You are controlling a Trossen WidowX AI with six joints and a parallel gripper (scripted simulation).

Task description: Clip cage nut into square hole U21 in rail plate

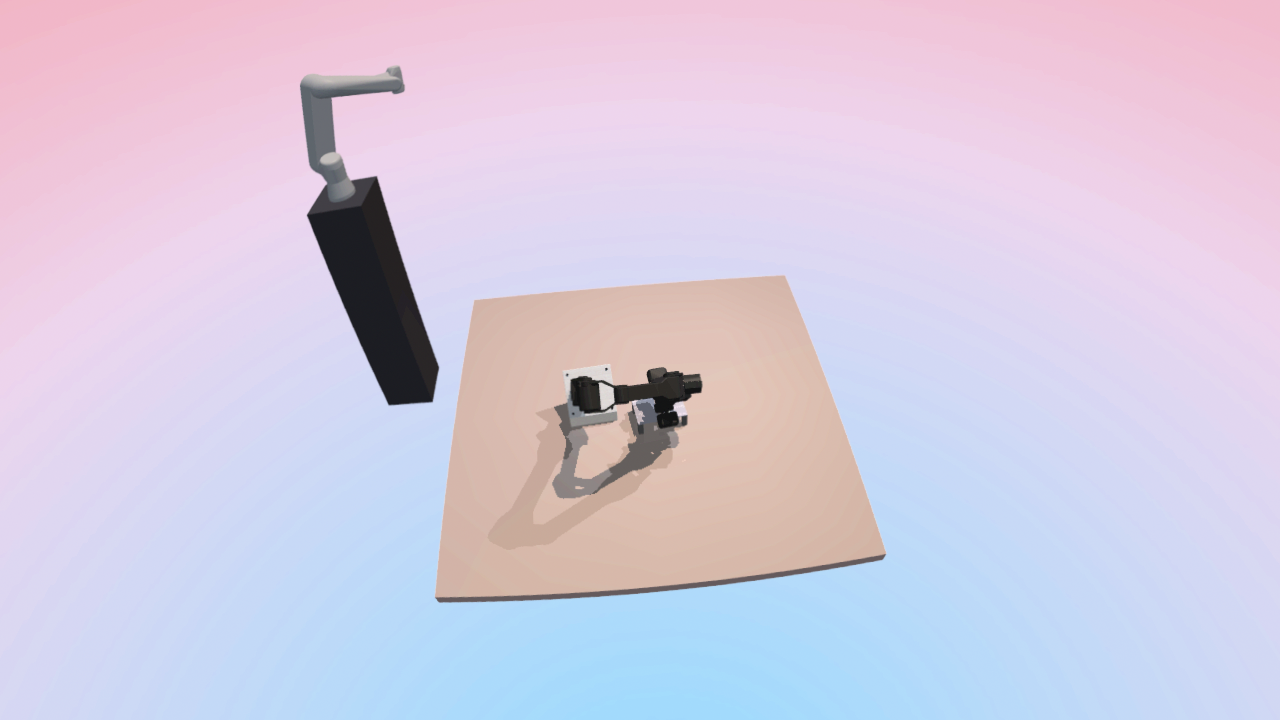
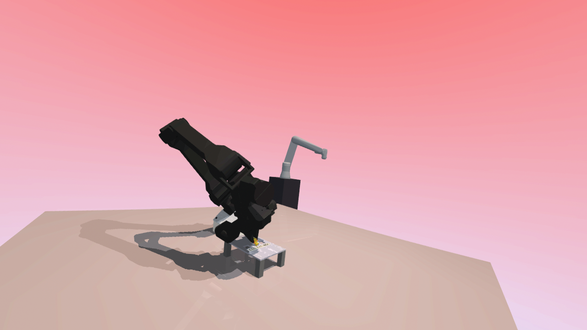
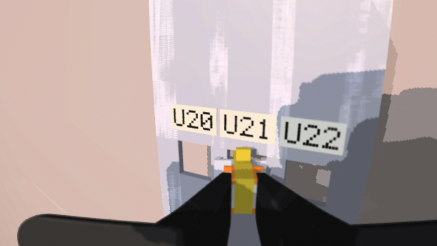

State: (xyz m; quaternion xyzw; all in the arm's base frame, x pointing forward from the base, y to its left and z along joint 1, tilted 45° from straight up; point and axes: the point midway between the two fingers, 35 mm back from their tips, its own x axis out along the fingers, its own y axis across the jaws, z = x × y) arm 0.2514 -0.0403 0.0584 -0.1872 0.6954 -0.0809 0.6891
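The black two-fingered tool [image 2: 255, 241] [image 3: 242, 182] is gripping the yellow cage nut with orange and pale edges [image 2: 255, 242] [image 3: 243, 191], which is sitting over the square hole marked U21, mostly hiding it. Full seating: cannot tell. The pale grey rail plate [image 2: 268, 251] [image 3: 194, 68] is standing on dark legs and carrying cream labels U20 [image 3: 193, 119], U21 [image 3: 248, 126] and U22 [image 3: 313, 136]. The flat pinkish-tan bench [image 1: 742, 483] [image 2: 348, 287] [image 3: 75, 102] is bearing arm shadows. Beyond it, a grey arm [image 1: 320, 120] [image 2: 290, 152] is standing on a black pedestal [image 1: 371, 295] [image 2: 290, 195] against a pink-to-blue backdrop.
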